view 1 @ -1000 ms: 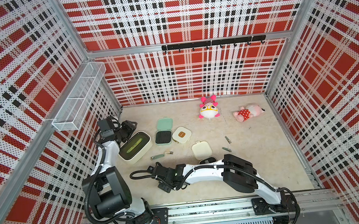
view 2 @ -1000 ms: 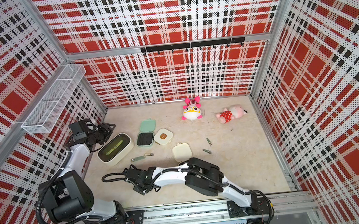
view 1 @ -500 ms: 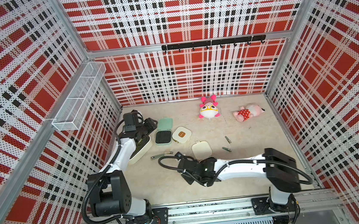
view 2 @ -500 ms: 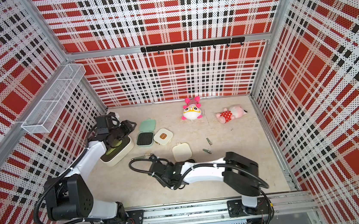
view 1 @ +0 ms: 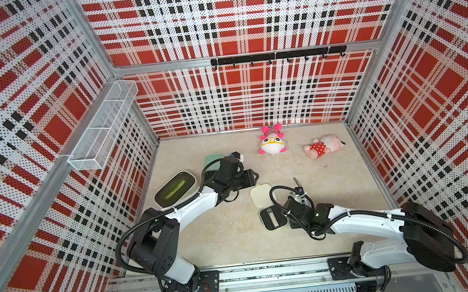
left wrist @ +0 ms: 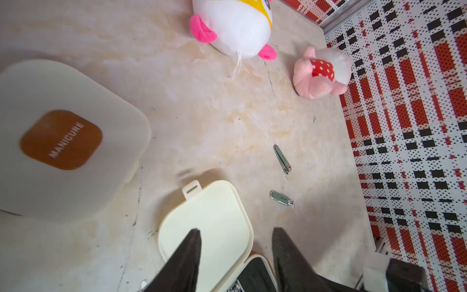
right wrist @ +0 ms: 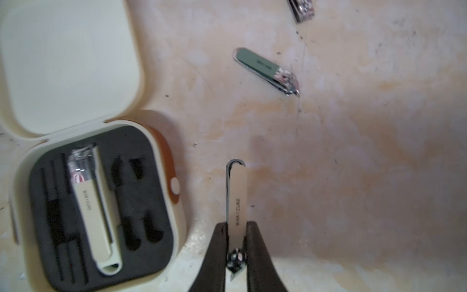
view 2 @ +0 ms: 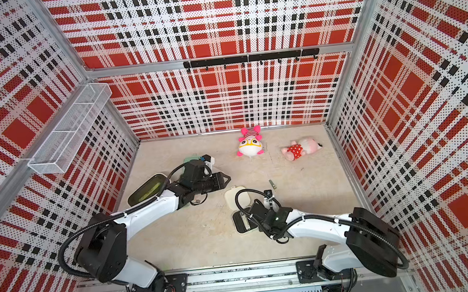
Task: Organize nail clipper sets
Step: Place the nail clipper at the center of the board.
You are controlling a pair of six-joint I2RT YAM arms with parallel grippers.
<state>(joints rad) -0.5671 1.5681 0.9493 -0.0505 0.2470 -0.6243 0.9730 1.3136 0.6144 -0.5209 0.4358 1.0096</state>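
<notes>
The right end effector [right wrist: 236, 225] is pinching a cream clipper [right wrist: 236, 197] just beside the open cream case [right wrist: 151, 202] lying on the bench [right wrist: 353, 177]. Farther back, the left end effector [left wrist: 236, 230] is hovering, jaws spread, near that case's lid [left wrist: 209, 215].

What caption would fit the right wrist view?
Fingers of the right gripper pinch a cream clipper beside the open cream case, a second clipper seated in its black insert.

Bin [view 1: 175, 189]: table [view 1: 236, 240] left.
Open case [view 1: 273, 222]: front centre; one clipper [right wrist: 93, 209] in it.
Shut case [left wrist: 63, 139]: behind-left of open case.
Loose clippers [left wrist: 282, 159]: two, right of its lid [left wrist: 209, 217].
Held clipper [right wrist: 236, 202]: right of open case.
Toys [view 1: 271, 140]: rear, side by side.
</notes>
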